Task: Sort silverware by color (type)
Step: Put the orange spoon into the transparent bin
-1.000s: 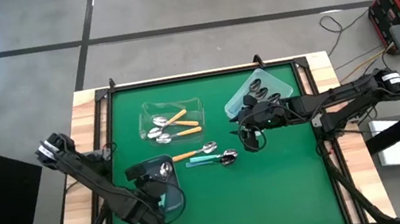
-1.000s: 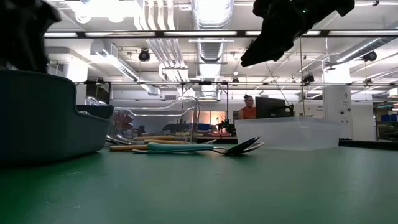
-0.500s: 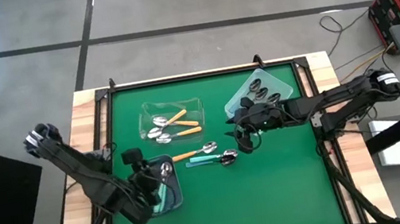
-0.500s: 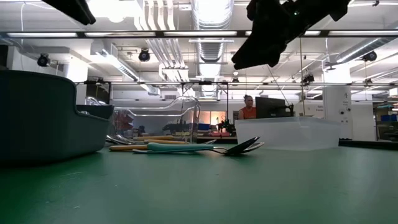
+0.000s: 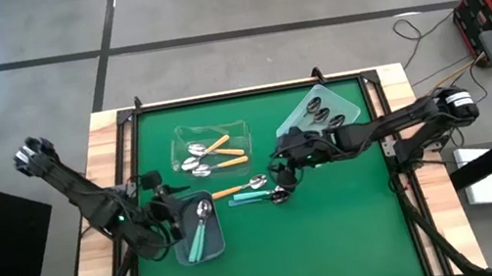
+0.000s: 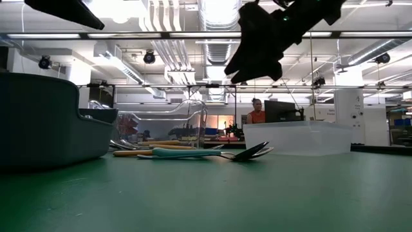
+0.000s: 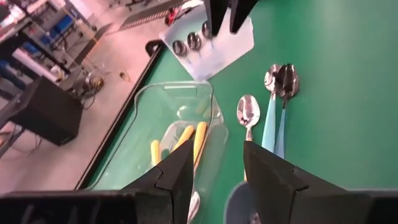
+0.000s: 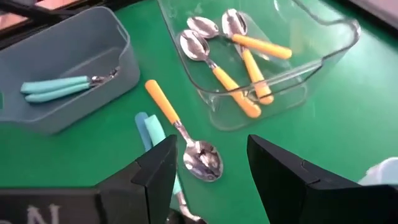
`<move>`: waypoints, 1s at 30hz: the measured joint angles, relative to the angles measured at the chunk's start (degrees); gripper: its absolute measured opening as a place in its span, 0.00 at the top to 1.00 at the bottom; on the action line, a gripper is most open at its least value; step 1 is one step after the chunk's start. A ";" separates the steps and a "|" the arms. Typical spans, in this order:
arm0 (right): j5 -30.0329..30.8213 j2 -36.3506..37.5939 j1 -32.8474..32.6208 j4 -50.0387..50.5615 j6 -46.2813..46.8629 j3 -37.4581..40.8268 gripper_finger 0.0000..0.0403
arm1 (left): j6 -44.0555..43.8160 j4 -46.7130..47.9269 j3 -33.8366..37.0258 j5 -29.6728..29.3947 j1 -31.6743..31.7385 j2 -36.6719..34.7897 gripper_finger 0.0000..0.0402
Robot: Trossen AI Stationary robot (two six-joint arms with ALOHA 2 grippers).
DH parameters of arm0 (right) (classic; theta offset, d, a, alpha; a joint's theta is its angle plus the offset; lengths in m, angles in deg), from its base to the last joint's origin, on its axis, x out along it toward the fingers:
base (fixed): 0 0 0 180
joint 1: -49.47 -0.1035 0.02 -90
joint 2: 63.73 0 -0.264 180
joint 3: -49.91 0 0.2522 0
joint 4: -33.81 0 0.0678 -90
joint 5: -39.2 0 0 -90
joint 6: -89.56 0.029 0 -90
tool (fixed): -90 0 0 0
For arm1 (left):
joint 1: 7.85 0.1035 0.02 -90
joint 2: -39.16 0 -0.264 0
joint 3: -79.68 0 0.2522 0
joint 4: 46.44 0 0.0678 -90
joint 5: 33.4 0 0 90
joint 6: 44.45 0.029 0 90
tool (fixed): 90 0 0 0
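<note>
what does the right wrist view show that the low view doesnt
Only the right wrist view: the two teal spoons lying inside the grey bin, and three orange spoons inside the clear bin.

Only the low view: the room behind the table, with a person at a monitor.

Both: the loose orange spoon and teal spoon on the green mat, and both bins.

Orange-handled spoons (image 8: 239, 59): four, three in the clear bin (image 8: 323, 46), one loose on the tabletop (image 8: 385, 124).
Teal- or blue-handled spoons (image 8: 53, 87): four, two in the grey bin (image 8: 93, 37), two loose.
Dark-bowled spoons (image 5: 321, 111): three, in the clear tray (image 5: 348, 94).
Bins: three.
</note>
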 joint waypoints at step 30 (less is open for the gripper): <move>-1.76 -26.12 -2.10 42.71 17.55 -33.45 0.54 | 26.43 -9.79 4.25 -31.92 1.74 -11.76 0.69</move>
